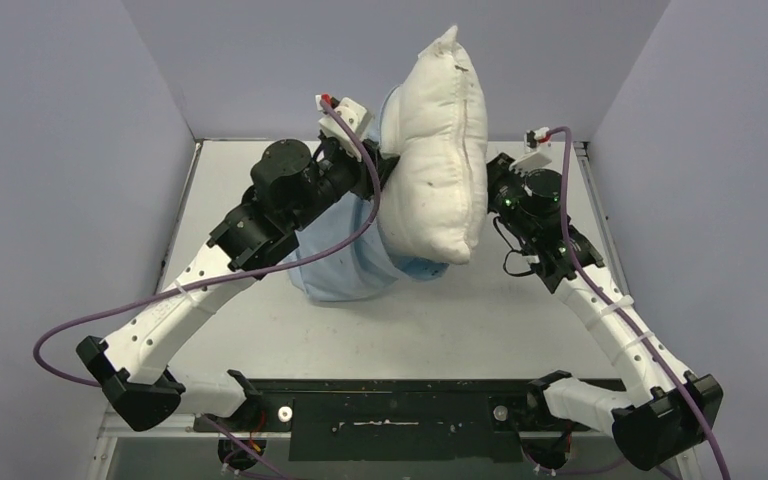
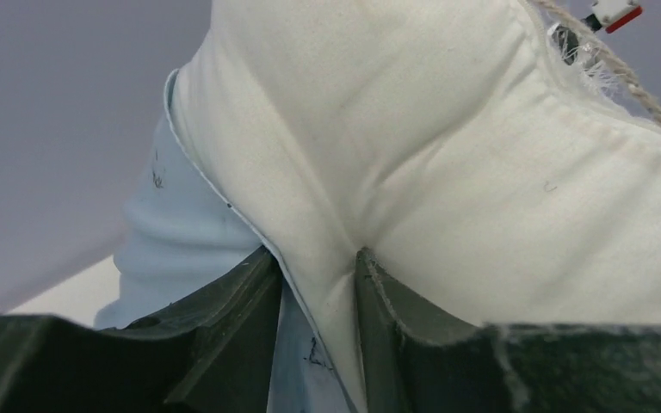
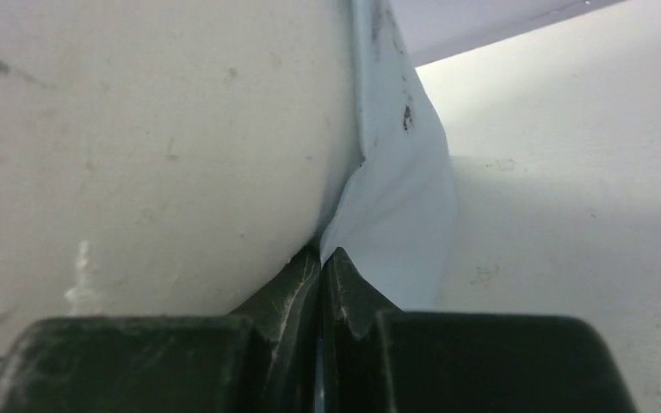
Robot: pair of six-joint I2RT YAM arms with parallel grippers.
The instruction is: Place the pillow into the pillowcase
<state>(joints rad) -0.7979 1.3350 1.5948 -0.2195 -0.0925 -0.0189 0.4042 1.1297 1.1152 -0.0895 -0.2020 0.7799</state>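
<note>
The off-white pillow (image 1: pixel 440 140) stands upright above the table, its lower end sunk into the light blue pillowcase (image 1: pixel 345 265), which hangs bunched below it. My left gripper (image 1: pixel 385 165) is at the pillow's left side. In the left wrist view it (image 2: pixel 314 258) is partly open around the pillowcase (image 2: pixel 181 232) edge together with a fold of the pillow (image 2: pixel 413 129). My right gripper (image 1: pixel 488 172) is at the pillow's right side. In the right wrist view it (image 3: pixel 323 251) is shut tight on the pillowcase (image 3: pixel 400 215) edge, with the pillow (image 3: pixel 138 146) pressed against its left finger.
The white table (image 1: pixel 460 330) lies below, enclosed by grey walls on the left, back and right. A black rail (image 1: pixel 390 405) with the arm bases runs along the near edge. Purple cables (image 1: pixel 70 335) loop off both arms.
</note>
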